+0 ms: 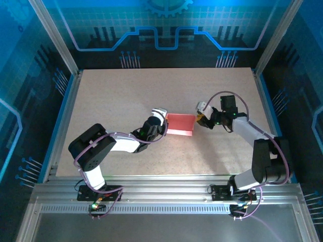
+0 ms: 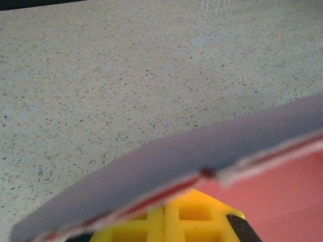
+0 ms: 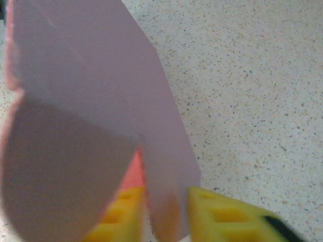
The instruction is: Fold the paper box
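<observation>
The paper box (image 1: 180,124) is a pink card piece lying mid-table between the two arms. My left gripper (image 1: 163,124) is at its left edge and is shut on it. In the left wrist view the card's pale flap (image 2: 202,156) bows across just above the yellow fingers (image 2: 151,229), which press together at the bottom. My right gripper (image 1: 201,120) is at the box's right edge. In the right wrist view its yellow fingers (image 3: 222,217) are closing on a narrow upright flap (image 3: 166,201) of the box (image 3: 91,91) from both sides.
The speckled tabletop (image 1: 111,101) stretches out around the box, framed by aluminium rails (image 1: 65,101) on the left, right and near sides. Both arms' bases sit on the near rail (image 1: 161,194).
</observation>
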Available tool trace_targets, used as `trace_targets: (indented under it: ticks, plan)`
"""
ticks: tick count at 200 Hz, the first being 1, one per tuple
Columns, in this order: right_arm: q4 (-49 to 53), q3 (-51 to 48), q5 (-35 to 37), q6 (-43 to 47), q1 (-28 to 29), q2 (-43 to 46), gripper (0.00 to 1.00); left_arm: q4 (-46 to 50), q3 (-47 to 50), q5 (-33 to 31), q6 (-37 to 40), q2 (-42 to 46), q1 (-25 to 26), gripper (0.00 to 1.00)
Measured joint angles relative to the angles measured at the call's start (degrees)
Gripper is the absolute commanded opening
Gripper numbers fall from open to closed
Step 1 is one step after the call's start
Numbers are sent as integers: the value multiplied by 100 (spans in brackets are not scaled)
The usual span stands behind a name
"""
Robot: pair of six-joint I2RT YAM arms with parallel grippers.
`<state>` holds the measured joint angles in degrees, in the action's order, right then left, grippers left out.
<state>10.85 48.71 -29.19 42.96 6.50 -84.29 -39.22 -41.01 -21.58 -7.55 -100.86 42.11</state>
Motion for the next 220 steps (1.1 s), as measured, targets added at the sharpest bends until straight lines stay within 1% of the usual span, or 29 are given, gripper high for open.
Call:
trace_targets:
  ticks: [6,49,104,159,201,220]
  plan:
    - [42,57,39,22,20,-2,0,2,0,-7,0,7,-2,0]
    - [63,157,444,-260,219,35,0,7,2,-70,-2,11,-31,0]
    - [70,-9,1200,-1202,691,304,0,22,4,-223,-2,11,-31,0]
    - [232,42,2645,-2758,1510,319,0,-9,61,-435,-2,9,-31,0]
    - [372,166,3945,-3915,2192,319,0,-22,72,-540,2,11,-13,0]
    - [396,168,4380,-4411,2415,319,0,-26,79,-573,2,11,9,0]
